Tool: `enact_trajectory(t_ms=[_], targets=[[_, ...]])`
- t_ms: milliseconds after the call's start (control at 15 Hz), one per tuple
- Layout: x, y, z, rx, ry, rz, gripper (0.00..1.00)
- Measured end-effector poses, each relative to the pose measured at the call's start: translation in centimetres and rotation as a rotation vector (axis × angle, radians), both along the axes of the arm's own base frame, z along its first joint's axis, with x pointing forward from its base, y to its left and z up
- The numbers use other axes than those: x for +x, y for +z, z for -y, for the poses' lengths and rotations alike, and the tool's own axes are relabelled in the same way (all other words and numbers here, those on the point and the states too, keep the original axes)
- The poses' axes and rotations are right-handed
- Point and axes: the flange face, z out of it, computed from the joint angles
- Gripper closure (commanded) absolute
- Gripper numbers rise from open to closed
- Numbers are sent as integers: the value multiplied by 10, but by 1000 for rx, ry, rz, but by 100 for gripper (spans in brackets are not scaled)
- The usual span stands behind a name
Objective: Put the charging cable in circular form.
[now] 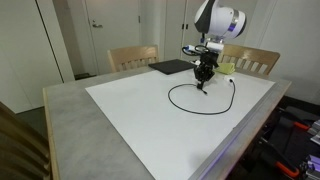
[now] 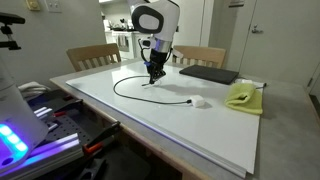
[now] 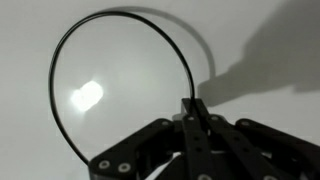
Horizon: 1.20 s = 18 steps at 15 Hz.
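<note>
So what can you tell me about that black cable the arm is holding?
The charging cable is a very thin black cord, flexible and rubbery-looking. It lies flat on the white sheet in a wide open curve that is not quite a closed ring. One end seems to finish in a small pale plug, though it is too small to make out clearly. The gripper is pinched shut on the cord near its other end.

Gripper low over white sheet, shut on charging cable. Cable curves in open loop, plug end near yellow-green cloth. Black pad behind, apart.
</note>
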Motion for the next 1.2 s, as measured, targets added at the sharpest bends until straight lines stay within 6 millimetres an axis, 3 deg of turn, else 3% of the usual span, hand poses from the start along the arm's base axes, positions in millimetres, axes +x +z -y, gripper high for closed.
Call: enact_trajectory(t_ms=[200,267,333,667,933,1067,1200], targets=[[-4,-8,-1,12,-40,-16,99],[-4,-10,-2,11,-38,-19,88],[-4,-10,-2,10,-35,-20,69],[0,-7,-6,-7,15,-16,34],[3,0,-15,-76,208,-58,6],[3,7,-22,-100,324,-108,0],[6,18,-28,-124,429,-161,0]])
